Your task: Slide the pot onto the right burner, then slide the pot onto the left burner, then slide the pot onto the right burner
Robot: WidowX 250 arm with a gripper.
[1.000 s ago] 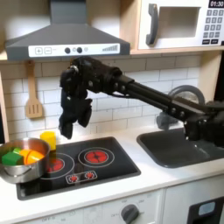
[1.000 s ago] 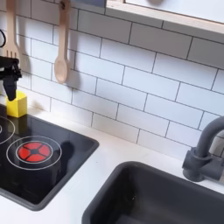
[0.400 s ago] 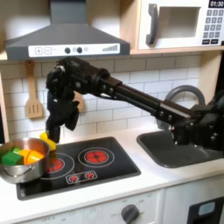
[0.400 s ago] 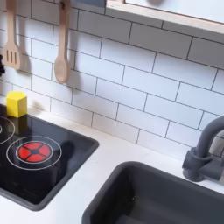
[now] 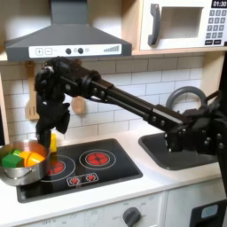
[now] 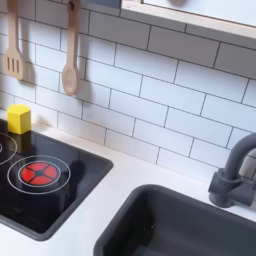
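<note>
In the first exterior view the shiny silver pot point(image 5: 21, 162) with orange, green and yellow food pieces sits at the cooktop's left edge. The thin-ringed left burner point(image 5: 58, 166) lies just to the pot's right in that view and also shows as the ringed circle point(image 6: 3, 148). The solid-centred right burner point(image 5: 96, 159) lies further right and shows as the red-centred circle point(image 6: 38, 172). My gripper point(image 5: 44, 137) hangs fingers-down over the pot's back right rim, in front of a small yellow block point(image 5: 51, 142). Its dark fingers stand wide apart.
A wooden spatula point(image 6: 13, 55) and spoon point(image 6: 69, 62) hang on the tiled wall behind the stove. The sink point(image 5: 182, 149) and grey faucet point(image 6: 232, 172) lie at the first exterior view's right, under my arm. The yellow block point(image 6: 18, 118) stands at the cooktop's back.
My arm swung left in the first exterior view, from above the burners to over the pot's rim, and passed out of the second exterior view. The pot stayed put.
</note>
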